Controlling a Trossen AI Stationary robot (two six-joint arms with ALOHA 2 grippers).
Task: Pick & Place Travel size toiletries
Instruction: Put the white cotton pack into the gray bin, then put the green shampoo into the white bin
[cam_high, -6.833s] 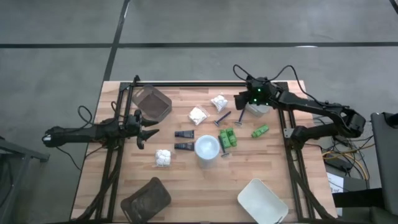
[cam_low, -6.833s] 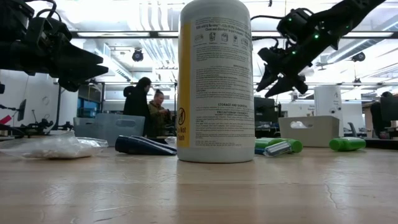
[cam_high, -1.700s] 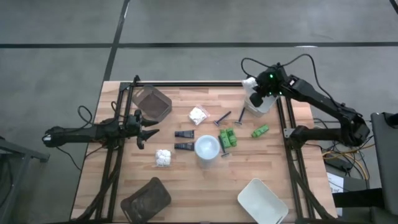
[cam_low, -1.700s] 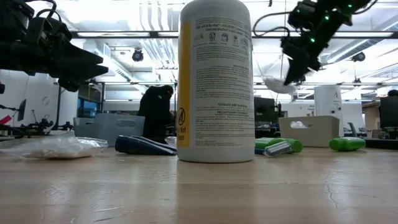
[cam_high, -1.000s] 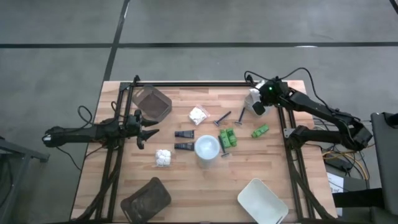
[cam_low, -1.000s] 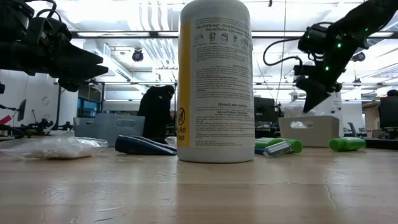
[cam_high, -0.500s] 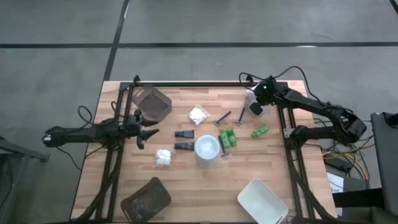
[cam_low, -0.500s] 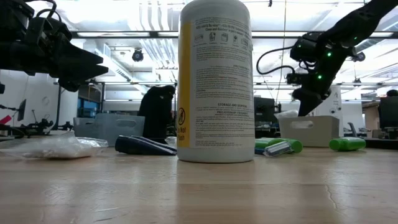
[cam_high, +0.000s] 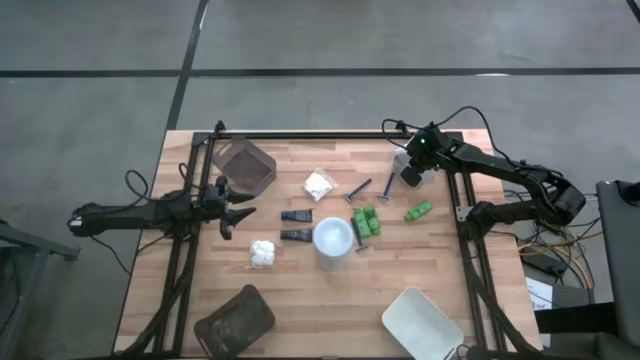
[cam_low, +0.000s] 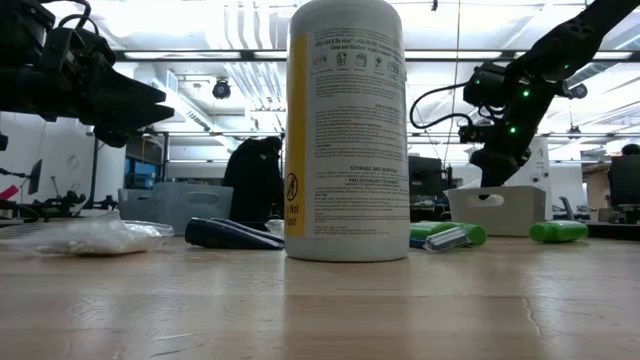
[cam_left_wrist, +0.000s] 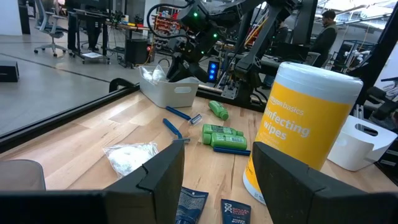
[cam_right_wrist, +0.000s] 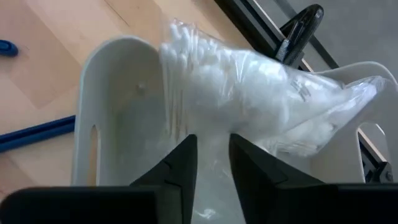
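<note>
At the table's far right corner, the right gripper (cam_right_wrist: 210, 163), fingers slightly parted, hangs over a white packet (cam_right_wrist: 249, 93) in the pale tray (cam_right_wrist: 102, 112). Plastic may cling to a fingertip and lift back out. At the left, the left gripper (cam_left_wrist: 217, 165) waits spread and empty.

From my seat, ceiling strip lights (cam_low: 250, 55) glare hard behind the table (cam_high: 320, 290), silhouetting the arms. The overhead view is evenly lit, shadows soft.

Two dark brown trays (cam_high: 246, 164) (cam_high: 235, 318) and a white tray (cam_high: 421, 322) sit on the wooden table (cam_high: 300, 280).
</note>
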